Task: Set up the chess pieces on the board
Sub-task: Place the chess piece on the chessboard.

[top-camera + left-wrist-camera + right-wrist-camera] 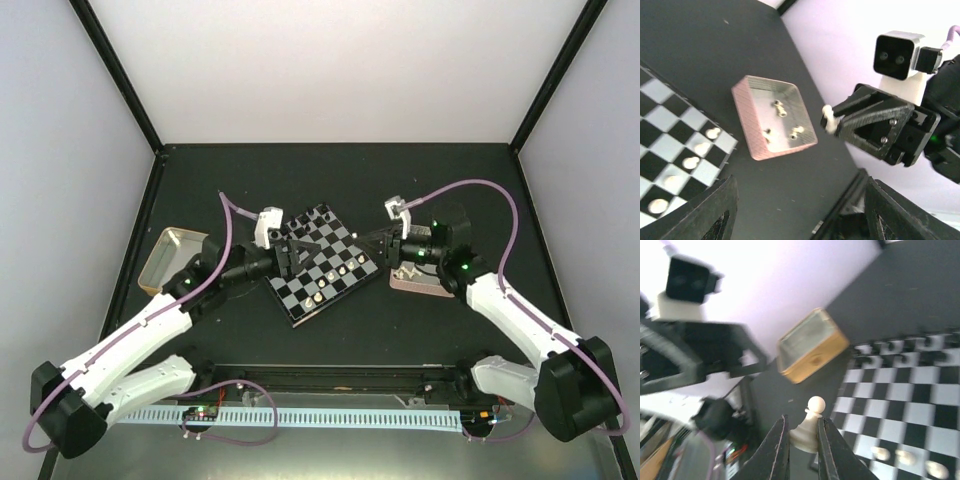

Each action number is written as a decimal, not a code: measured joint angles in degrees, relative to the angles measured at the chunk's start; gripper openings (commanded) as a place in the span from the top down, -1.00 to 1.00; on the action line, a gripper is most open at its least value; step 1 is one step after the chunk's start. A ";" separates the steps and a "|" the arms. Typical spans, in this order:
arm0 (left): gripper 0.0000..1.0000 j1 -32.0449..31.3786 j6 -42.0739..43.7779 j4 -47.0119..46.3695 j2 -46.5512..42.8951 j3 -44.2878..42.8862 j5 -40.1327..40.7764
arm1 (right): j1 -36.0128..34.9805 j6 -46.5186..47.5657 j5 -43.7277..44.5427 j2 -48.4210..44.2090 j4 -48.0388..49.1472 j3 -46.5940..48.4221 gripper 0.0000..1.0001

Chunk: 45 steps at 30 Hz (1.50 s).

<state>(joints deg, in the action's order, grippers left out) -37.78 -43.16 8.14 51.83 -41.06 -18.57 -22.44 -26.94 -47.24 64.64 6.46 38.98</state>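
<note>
**Right gripper (803,426) clamps white pawn (815,405) beside board (330,250)**

Right gripper fingers are closed on the base of the pawn, which stands roughly upright between them with its round head above the tips. In the top view this gripper sits off the board's right corner, above the dark table (400,180), between the board and the pink tray (747,125). In the right wrist view, bare table shows behind the pawn, with the board's edge just beside it.

Left gripper (801,200) has its fingers spread wide with nothing between them. From above it sits over the board's left side.

The board lies turned at an angle in the middle of the table. A row of white pieces (690,162) stands on it along the side nearer the arms. Black pieces (900,347), blurred, line the opposite side.

The tray rests on the table just off the board's right corner, partly under the right arm in the top view. A few white pieces (781,109) lie inside it; their kinds are too small to tell.

A metal tin (165,255) sits near the table's left edge, well apart from the board.
</note>
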 measured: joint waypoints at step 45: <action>0.97 3.21 -5.90 -7.02 6.27 -1.20 -25.09 | -11.98 17.77 -13.73 5.09 -11.96 11.30 -0.58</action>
<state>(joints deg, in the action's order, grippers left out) -34.57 -49.06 1.13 58.11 -42.26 -43.66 -34.41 -9.17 -60.97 69.73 -5.50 50.28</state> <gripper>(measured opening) 0.054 0.705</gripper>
